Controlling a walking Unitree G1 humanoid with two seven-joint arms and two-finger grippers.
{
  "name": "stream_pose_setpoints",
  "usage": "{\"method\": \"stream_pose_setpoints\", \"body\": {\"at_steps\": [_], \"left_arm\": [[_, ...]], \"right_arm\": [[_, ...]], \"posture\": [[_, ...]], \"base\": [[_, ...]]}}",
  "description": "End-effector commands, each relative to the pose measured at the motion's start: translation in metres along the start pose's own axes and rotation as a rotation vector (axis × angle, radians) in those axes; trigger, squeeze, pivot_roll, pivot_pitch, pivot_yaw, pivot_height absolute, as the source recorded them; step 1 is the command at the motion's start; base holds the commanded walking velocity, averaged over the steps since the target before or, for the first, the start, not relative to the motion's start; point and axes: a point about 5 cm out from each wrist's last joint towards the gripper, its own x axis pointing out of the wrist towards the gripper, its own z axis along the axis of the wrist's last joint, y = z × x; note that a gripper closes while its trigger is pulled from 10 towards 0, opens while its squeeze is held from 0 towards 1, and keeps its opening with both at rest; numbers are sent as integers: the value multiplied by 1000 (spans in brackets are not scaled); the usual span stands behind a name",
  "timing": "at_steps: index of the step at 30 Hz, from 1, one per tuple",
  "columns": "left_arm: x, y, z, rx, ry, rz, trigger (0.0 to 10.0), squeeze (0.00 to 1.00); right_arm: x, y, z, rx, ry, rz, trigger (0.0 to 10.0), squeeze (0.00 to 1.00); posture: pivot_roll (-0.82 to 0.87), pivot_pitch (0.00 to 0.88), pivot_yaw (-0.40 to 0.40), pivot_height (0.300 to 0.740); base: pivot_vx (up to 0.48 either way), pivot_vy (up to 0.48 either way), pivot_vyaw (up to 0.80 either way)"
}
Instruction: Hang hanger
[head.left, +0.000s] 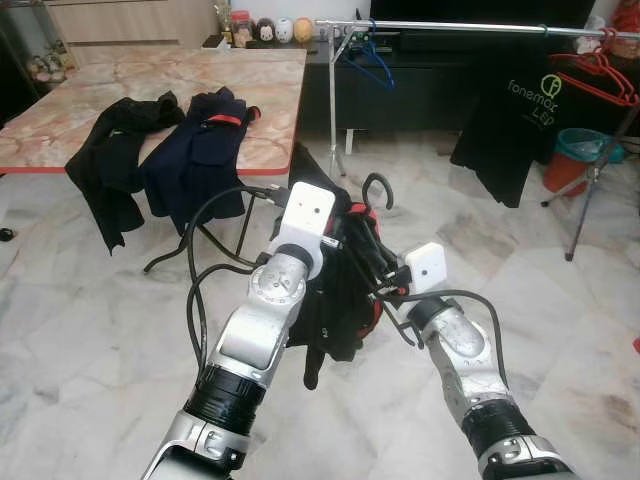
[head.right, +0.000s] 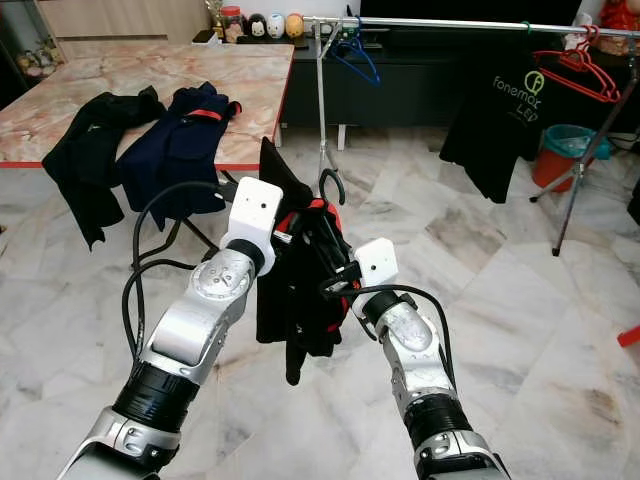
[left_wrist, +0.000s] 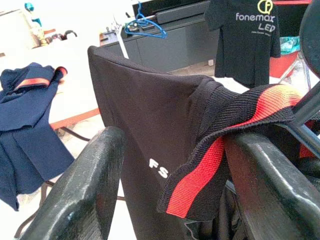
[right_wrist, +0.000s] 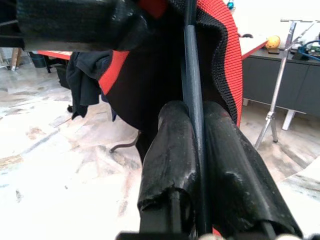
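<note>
A black hanger, its hook (head.left: 378, 186) pointing up, carries a black shirt (head.left: 335, 300) with a red-striped collar (left_wrist: 200, 170) in front of my chest. My right gripper (right_wrist: 194, 112) is shut on the hanger's thin dark bar (right_wrist: 192, 60), just below the collar. My left gripper (left_wrist: 175, 137) is open, its fingers spread wide; the shirt's shoulder passes between them and the collar drapes over one finger (left_wrist: 265, 170). The silver clothes rail (head.left: 450, 27) runs across the back, well above and beyond both grippers.
On the rail hang a blue hanger (head.left: 368, 60), a black printed T-shirt (head.left: 510, 120) and red hangers (head.left: 600, 75). The rack's pole (head.left: 332, 110) and legs stand on the marble floor. A table (head.left: 150, 90) at the left holds black and navy garments. An orange-red bin (head.left: 585, 145) stands at the right.
</note>
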Motion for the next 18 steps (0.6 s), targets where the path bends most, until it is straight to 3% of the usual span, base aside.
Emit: {"method": "stream_pose_setpoints", "body": {"at_steps": [1, 12, 18], "left_arm": [[1, -1, -4, -20, 17, -32, 10000, 0], [-1, -13, -5, 17, 19, -130, 10000, 0], [-1, -13, -4, 32, 11, -105, 10000, 0]], "right_arm": [[4, 0, 12, -14, -55, 10, 0, 0], [4, 1, 12, -10, -54, 18, 0, 0], [4, 1, 12, -14, -52, 34, 0, 0]], "posture": [[107, 0, 41, 740], [109, 0, 41, 740], [107, 0, 43, 740]], "base": [[0, 0, 0], [0, 0, 0], [0, 0, 0]]}}
